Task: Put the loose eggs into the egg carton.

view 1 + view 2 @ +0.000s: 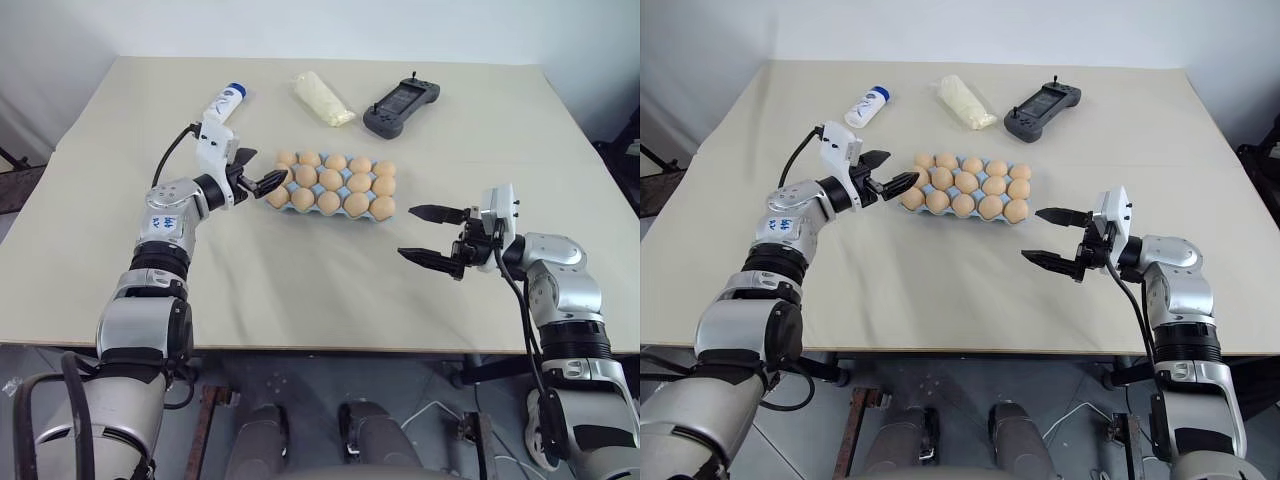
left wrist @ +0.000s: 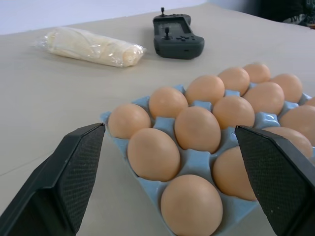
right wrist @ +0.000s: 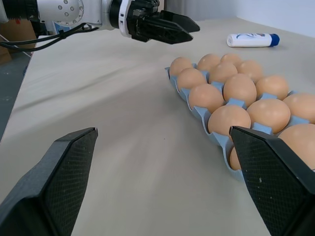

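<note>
Resting on the wide beige rectangular table (image 1: 300,290), the light blue moulded egg carton (image 2: 194,162) sits near centre with pale orange-tan eggs (image 1: 331,184) filling every visible cup. The left gripper (image 1: 262,180), jaws spread and empty, hovers at the carton's corner; any inward movement could nudge seated eggs. The right gripper (image 1: 432,237), jaws spread, stands well apart. White walls enclose the room.

We see 3 items on the beige table (image 1: 300,300), all beyond the grippers at its far side. A white bottle with a blue cap (image 1: 225,102) lies just past the left gripper. A white plastic-wrapped packet (image 1: 322,98) lies farther right. A dark grey handheld controller (image 1: 401,106) lies beside the packet, well apart from the right gripper.
</note>
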